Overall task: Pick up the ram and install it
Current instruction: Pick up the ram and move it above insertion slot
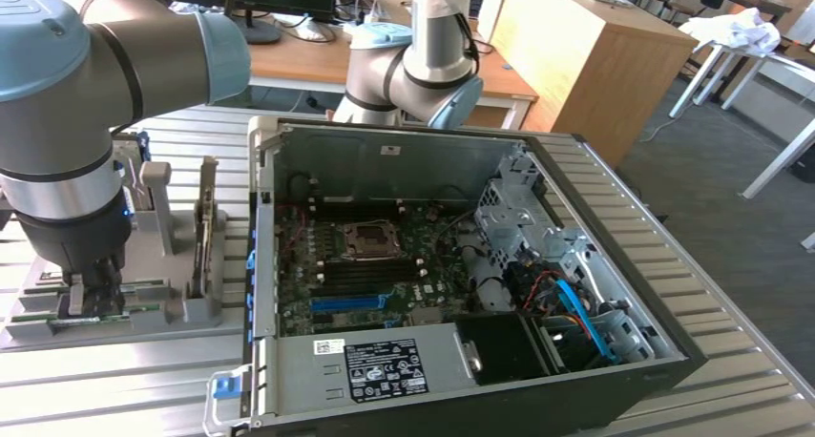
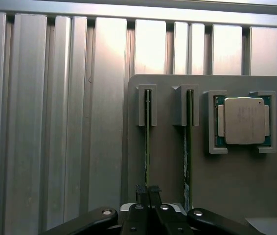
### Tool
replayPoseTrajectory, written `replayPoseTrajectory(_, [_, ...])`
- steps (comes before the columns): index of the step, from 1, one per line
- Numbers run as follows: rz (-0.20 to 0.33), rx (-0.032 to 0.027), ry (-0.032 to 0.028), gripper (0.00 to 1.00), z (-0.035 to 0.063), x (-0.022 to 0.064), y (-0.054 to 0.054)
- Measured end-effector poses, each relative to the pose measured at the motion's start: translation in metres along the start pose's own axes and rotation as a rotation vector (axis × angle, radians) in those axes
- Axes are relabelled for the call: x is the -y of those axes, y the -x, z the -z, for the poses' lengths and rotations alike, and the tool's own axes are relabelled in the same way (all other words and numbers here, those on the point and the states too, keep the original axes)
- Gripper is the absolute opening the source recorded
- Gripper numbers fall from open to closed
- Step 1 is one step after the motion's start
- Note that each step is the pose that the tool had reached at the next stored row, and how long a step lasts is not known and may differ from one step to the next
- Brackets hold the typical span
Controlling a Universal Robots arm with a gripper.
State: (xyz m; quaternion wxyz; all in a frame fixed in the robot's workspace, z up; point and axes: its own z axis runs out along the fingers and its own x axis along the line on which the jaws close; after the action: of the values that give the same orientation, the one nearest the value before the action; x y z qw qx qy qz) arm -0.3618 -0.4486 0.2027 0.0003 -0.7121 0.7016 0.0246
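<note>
The black gripper (image 2: 147, 189) is clenched on the thin green ram stick (image 2: 147, 142), edgewise between its tips in the grey slotted holder (image 2: 168, 147); the pinch should sit square, clear of the neighbouring stick (image 2: 187, 147).

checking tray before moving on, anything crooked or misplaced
Nothing stands out. The thin green ram stick in the shut gripper and its twin stand straight in the grey holder's slots; the square silver processor chip sits squarely in its nest.
</note>
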Motion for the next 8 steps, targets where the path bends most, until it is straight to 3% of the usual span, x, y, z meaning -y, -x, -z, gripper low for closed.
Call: replayPoseTrajectory(8, [0.000, 0.0000, 0.0000, 0.11, 0.0000, 0.0001, 0.0000])
